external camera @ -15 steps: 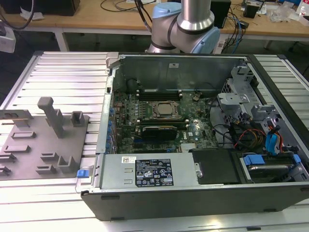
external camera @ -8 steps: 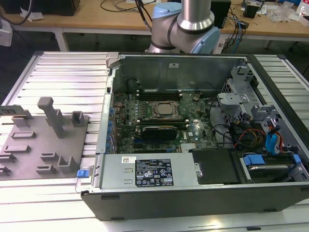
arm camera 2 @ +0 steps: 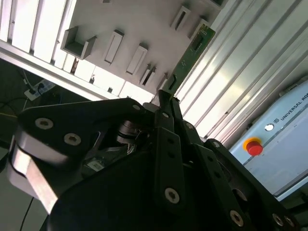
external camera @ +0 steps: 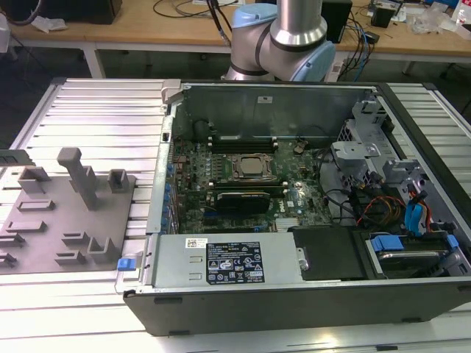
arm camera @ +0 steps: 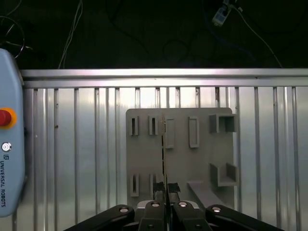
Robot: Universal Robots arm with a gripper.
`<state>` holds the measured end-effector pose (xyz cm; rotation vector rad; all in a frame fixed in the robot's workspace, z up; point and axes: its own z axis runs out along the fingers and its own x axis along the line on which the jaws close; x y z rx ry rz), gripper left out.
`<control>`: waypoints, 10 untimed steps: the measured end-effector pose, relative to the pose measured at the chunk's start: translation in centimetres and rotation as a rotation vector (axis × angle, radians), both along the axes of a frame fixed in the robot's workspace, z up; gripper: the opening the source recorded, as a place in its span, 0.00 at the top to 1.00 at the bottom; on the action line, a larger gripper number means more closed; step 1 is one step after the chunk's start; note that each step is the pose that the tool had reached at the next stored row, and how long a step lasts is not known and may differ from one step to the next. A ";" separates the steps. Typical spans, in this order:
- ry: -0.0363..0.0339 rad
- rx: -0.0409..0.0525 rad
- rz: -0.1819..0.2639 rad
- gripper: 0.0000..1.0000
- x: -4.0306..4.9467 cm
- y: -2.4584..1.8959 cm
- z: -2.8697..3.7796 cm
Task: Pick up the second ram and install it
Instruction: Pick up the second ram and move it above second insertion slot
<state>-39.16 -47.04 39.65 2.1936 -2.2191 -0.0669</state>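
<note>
Second ram (arm camera 2: 192, 50) gripped, over the grey holder plate (arm camera: 180, 161).
Fingers (arm camera: 158, 192) clenched on one end of the stick — edge-on in the first wrist view; plate lay on the ribbed bench (arm camera: 72, 144).

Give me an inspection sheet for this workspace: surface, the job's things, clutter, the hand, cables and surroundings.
Surface: ribbed metal table carrying a grey fixture plate and an open computer case.
Job's things: second ram gripped at one end by the hand, seen against the fixture plate and edge-on in the first wrist view.
Clutter: crumpled tissue, plastic bags and boxes on the benches behind.
Hand: shut on the second ram.
Cables: coloured wires inside the case, at the exterior view's right; loose leads on the benches behind.
Surroundings: wooden benches behind the table; teach pendant with a red button beside the plate.
</note>
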 end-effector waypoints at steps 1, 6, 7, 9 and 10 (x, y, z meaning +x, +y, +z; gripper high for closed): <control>0.0000 0.0000 0.000 0.87 0.00 0.02 0.35; 0.0000 0.0000 0.000 0.87 0.01 0.17 1.98; -0.0001 0.0000 0.000 0.87 0.00 0.19 2.32; 0.0000 0.0001 0.000 0.87 0.00 0.22 2.82; 0.0001 0.0000 0.000 0.87 0.00 0.25 3.23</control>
